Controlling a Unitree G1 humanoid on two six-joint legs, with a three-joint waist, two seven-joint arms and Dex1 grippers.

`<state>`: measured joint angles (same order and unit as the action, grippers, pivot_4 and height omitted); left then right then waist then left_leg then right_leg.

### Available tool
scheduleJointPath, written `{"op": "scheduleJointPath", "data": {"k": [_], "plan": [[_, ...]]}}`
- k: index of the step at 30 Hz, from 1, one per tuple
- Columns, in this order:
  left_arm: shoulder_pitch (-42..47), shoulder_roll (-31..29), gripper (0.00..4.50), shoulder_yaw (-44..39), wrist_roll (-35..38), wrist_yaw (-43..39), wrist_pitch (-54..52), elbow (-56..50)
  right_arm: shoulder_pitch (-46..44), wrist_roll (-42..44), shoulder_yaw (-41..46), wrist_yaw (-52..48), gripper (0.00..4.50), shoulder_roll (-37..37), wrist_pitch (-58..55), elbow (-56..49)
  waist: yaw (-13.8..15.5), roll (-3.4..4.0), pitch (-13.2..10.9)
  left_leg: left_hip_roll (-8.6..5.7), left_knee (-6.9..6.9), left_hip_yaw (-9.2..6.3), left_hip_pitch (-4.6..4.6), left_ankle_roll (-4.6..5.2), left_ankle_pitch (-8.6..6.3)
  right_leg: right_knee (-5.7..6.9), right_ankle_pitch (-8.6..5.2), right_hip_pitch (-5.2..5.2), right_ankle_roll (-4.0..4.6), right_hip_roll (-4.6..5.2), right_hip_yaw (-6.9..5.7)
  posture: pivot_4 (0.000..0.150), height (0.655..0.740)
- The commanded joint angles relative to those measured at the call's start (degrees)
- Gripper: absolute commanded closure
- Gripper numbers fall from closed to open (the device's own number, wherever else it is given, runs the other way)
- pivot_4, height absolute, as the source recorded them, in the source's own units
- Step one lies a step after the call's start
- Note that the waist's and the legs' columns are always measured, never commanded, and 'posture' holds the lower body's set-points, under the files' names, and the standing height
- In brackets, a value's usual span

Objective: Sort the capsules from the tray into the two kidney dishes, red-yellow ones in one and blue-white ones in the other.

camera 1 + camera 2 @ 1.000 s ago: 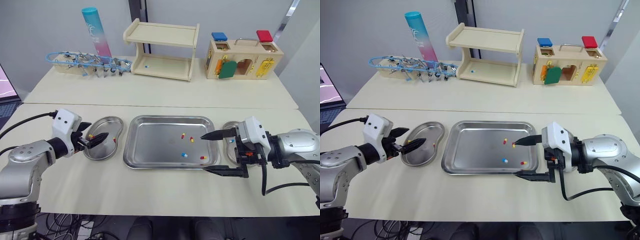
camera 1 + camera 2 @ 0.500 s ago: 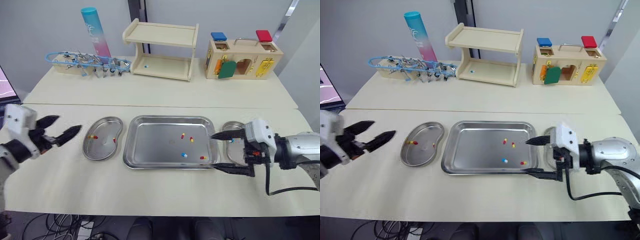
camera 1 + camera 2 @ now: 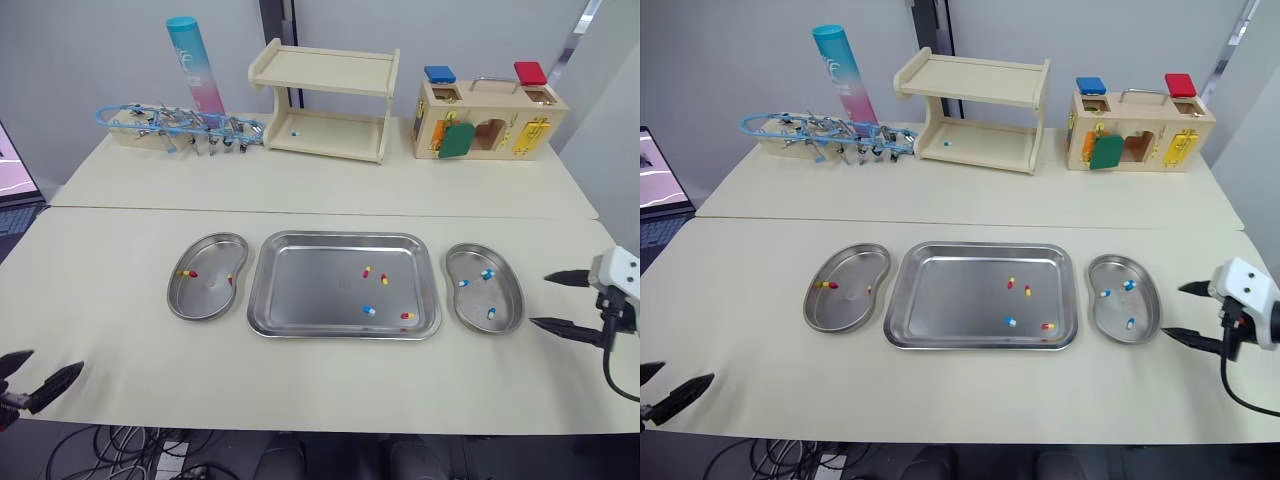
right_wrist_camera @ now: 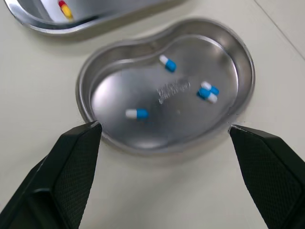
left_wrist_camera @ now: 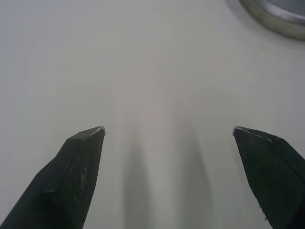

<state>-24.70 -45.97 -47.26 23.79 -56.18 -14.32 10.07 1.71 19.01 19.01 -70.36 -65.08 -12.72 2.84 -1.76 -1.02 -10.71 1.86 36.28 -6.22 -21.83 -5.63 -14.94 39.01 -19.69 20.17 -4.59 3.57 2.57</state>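
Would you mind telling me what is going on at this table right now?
A robot is sorting capsules from the tray into two dishes. The left dish holds red-yellow ones, the right dish blue-white ones. Three red-yellow capsules and one blue-white capsule are left in the tray. The left pincer and right pincer hang open and empty near the edges of the table.

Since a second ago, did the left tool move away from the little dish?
Yes. The left tool pulled back from the left kidney dish toward the table's near edge.

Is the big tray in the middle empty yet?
Not empty. The tray holds three red-yellow capsules and one blue-white capsule.
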Motion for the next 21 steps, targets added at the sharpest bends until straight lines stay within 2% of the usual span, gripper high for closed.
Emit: {"op": "scheduleJointPath", "data": {"k": [1, 8, 21], "plan": [[-1.11, 0.60, 0.05, -2.19, 1.43, -0.56, 1.93, -1.32, 1.28, -1.47, 2.37, -1.39, 0.00, -1.38, 3.00, 3.80, 0.06, 0.00, 0.00, 0.00, 0.00, 0.01, 0.00, 0.00, 0.00, -0.01, 0.00, -0.01, 0.00, 0.01, 0.00, 0.150, 0.7400], [-1.34, 1.50, 0.05, -0.97, 3.16, -1.06, 1.96, -4.06, 1.93, -3.09, 2.45, -1.92, 0.00, -1.80, 5.78, 7.49, -0.27, 0.02, 0.01, 0.00, 0.00, 0.02, 0.02, 0.00, 0.00, 0.00, 0.00, -0.01, 0.00, 0.00, 0.02, 0.150, 0.7400], [-0.63, 0.57, 0.05, 1.85, 3.56, -6.05, 4.25, -5.84, 1.08, -3.27, 2.36, -2.33, 0.00, -1.53, 7.74, 6.64, -0.60, 0.03, 0.01, 0.00, 0.00, 0.05, 0.03, 0.00, 0.00, -0.01, 0.00, -0.01, 0.00, 0.00, 0.05, 0.150, 0.7400]]}}
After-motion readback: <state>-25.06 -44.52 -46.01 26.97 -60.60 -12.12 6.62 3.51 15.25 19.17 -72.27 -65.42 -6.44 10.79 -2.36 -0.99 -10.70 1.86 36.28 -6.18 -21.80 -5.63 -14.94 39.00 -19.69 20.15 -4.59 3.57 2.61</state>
